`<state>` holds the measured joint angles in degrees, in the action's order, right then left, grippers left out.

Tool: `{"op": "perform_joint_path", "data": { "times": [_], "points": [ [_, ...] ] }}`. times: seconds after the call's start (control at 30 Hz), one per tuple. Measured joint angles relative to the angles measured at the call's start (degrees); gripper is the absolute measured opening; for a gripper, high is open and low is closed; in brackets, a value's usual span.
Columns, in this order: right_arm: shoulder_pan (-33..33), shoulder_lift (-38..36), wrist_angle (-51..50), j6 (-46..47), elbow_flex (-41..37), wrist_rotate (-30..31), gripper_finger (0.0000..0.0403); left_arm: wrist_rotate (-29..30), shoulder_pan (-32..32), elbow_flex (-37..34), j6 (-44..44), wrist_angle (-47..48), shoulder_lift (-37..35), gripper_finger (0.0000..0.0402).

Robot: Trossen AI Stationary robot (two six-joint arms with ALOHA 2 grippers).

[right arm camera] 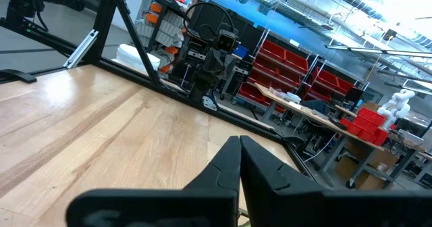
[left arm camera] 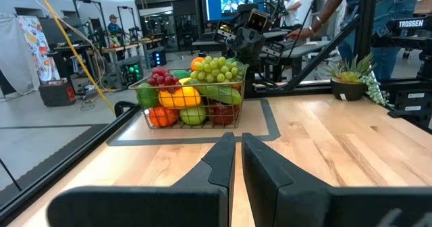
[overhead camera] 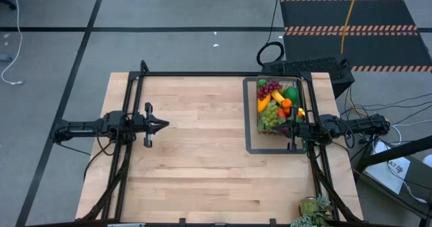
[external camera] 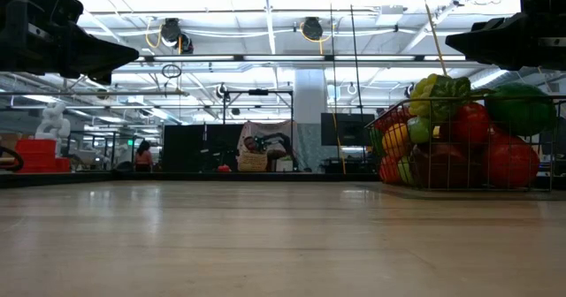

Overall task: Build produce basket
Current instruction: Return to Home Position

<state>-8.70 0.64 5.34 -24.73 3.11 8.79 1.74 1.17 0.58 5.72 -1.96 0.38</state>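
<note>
High view puts the basket [overhead camera: 258, 109] on the right arm's side of the table [overhead camera: 202, 166], inside a flat dark frame [overhead camera: 248, 142] that rings it. It is heaped above its rim with produce [overhead camera: 275, 104]: purple grapes [overhead camera: 269, 88] at the end farthest from the right arm, green grapes [overhead camera: 271, 115] nearer the middle, an orange [overhead camera: 287, 103] beside them, and something yellow [overhead camera: 264, 103] along the wall facing the left arm. The left wrist view shows the same pile through the wire sides [left arm camera: 169, 87], with the green grapes [left arm camera: 217, 67] on top, the purple grapes [left arm camera: 162, 77] at one end and a yellow fruit [left arm camera: 179, 96] low against the mesh.

The right end effector [overhead camera: 283, 125] hangs over the basket's edge on the right arm's side. Its own camera shows its two fingers [right arm camera: 260, 169] drawn together with nothing between them. In the low view it shows above the basket [external camera: 389, 113], clear of the fruit.

The left end effector [overhead camera: 164, 125] is well apart from the basket, across the bare wood and pointing toward it. Its fingers [left arm camera: 219, 159] stand nearly together with only a thin slit between them, and they hold nothing.

A small potted plant [left arm camera: 347, 75] stands beyond the basket at the table's edge on the right arm's side, and people [left arm camera: 290, 1] are in the room behind it.
</note>
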Motion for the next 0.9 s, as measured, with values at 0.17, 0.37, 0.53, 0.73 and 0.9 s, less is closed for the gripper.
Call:
{"op": "perform_joint_path", "data": {
  "times": [0.17, 0.37, 0.53, 0.73, 0.9],
  "points": [
    [0.0, 0.0, 0.0, 0.0, 0.0, 0.1, 0.0000, 0.0, 0.0, 0.0, 0.0, 0.0, 0.0, 0.0031],
    [0.0, 0.0, 0.3, 0.0, 0.0, 0.1, 0.0000, 0.0, 0.0, 0.0, 0.0, 0.0, 0.0, 0.0031],
    [0.0, 0.0, 0.6, 3.1, 0.0, 0.0, 0.0000, 0.0, 0.0, 0.0, 0.0, 0.0, 0.0, 0.0031],
    [0.0, 0.0, 0.5, 13.5, 0.0, 0.0, 0.0000, 0.0, 0.0, 0.0, 0.0, 0.0, 0.0, 0.0031],
    [0.0, 0.0, 0.5, 19.9, 0.0, 0.0, 0.0000, 0.0, 0.0, 0.0, 0.0, 0.0, 0.0, 0.0031]
  ]
}}
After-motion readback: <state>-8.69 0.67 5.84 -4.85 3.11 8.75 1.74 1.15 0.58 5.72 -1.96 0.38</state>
